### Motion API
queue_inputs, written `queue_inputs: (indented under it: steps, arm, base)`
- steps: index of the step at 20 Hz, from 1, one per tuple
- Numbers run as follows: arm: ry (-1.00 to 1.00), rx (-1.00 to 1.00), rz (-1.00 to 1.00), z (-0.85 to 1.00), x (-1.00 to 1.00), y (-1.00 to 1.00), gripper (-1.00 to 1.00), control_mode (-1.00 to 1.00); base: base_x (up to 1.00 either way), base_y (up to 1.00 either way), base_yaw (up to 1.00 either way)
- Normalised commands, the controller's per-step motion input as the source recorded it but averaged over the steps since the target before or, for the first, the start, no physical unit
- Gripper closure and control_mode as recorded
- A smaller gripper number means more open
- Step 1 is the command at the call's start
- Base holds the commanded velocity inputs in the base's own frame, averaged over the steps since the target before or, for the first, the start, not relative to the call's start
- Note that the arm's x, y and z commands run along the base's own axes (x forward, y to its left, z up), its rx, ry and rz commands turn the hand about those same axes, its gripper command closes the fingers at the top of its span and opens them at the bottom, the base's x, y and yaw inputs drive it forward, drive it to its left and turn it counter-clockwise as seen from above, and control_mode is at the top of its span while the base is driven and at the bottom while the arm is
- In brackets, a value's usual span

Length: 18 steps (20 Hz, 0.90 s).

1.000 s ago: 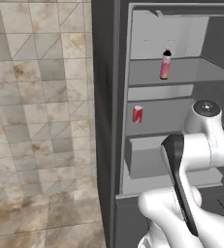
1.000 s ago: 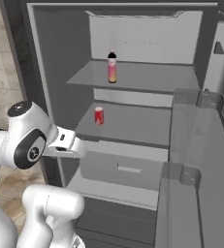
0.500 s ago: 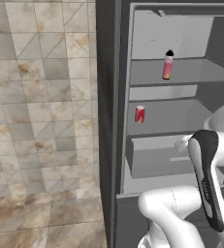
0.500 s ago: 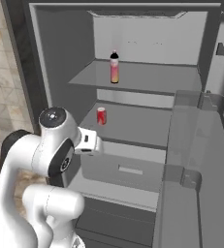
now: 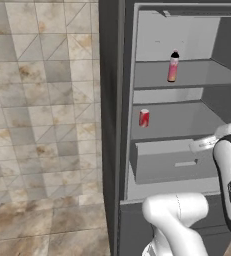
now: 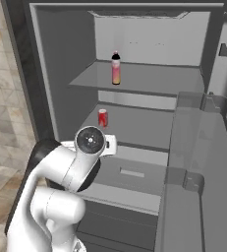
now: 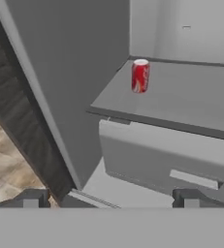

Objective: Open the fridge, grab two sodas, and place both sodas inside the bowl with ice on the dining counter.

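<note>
Now our gripper (image 7: 108,199) holds its blocky dark tips apart, empty, before the fridge (image 7: 60,87). Beyond them a smooth red can (image 7: 140,75) stands upright near the flat grey shelf's (image 7: 191,101) front edge, open space around it; a slim pink bottle (image 6: 116,69) stands above.

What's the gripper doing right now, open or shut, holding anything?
Gripper: open, jaws spread wide and holding nothing, facing the red soda can on the fridge shelf, not yet touching it.
</note>
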Motion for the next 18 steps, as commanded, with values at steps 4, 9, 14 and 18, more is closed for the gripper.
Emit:
queue_inputs:
  steps: [4, 9, 14, 18]
  arm:
    - [-0.22, 0.1, 0.02, -0.21, 0.45, 0.11, -1.0, -1.0]
    - [-0.16, 0.07, 0.0, -0.16, 0.45, 0.1, -1.0, -1.0]
    - [-0.1, 0.01, -0.03, -0.05, 0.38, 0.06, -1.0, -1.0]
    - [-0.07, 0.02, -0.01, 0.0, 0.31, 0.0, -1.0, -1.0]
  base:
    - [0.0, 0.0, 0.0]
    - [0.0, 0.0, 0.0]
    - [0.0, 0.0, 0.0]
    - [0.0, 0.0, 0.0]
